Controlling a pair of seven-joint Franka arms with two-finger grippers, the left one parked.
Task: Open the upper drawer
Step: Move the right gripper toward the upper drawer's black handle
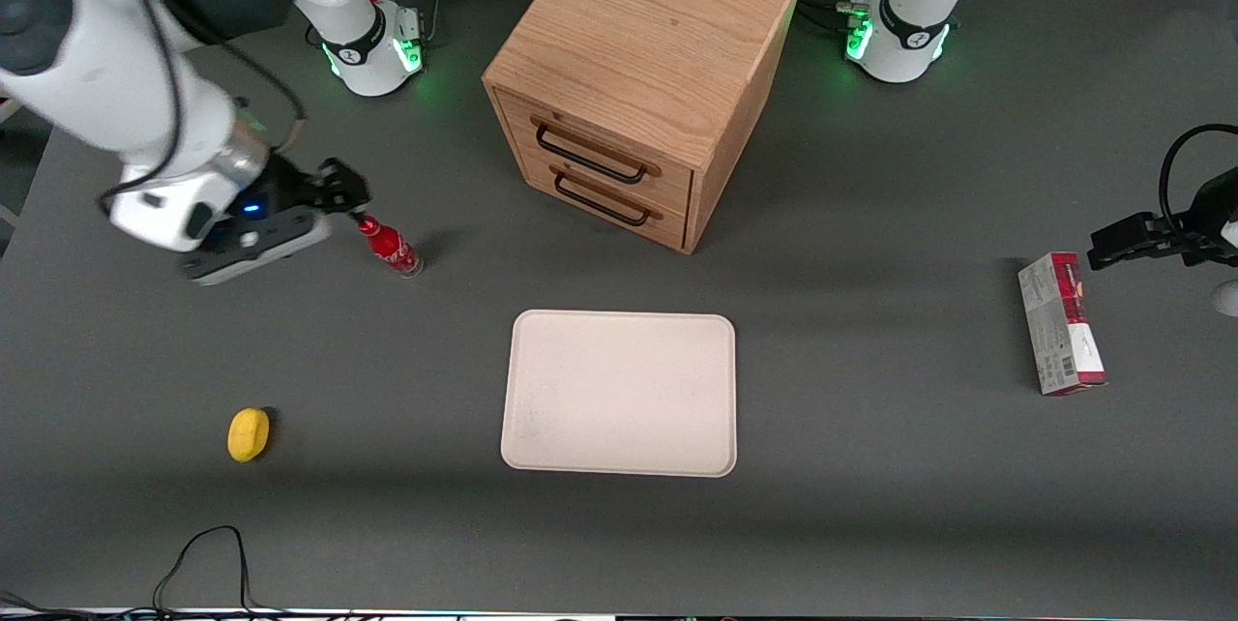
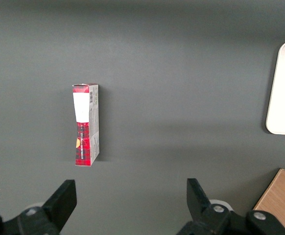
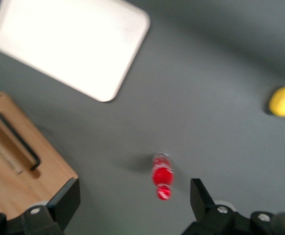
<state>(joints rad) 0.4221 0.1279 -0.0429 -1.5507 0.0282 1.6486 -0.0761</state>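
The oak cabinet (image 1: 643, 50) stands at the middle of the table, farther from the front camera than the tray. The upper drawer (image 1: 604, 139) is pushed in flush, with its thin black bar handle (image 1: 590, 155) above the lower drawer's handle (image 1: 604, 202). My right gripper (image 1: 340, 191) hangs above the table toward the working arm's end, well apart from the cabinet front and high above a red bottle (image 1: 392, 251). In the right wrist view the gripper (image 3: 132, 200) is open and empty. The cabinet's front (image 3: 15, 166) shows with two black handles (image 3: 15, 142).
The red bottle (image 3: 162, 176) stands between gripper and cabinet. A white tray (image 1: 619, 394) lies in front of the cabinet, nearer the front camera. A yellow lemon (image 1: 249, 434) lies near the table's front, toward the working arm's end. A red-and-white box (image 1: 1061, 321) lies toward the parked arm's end.
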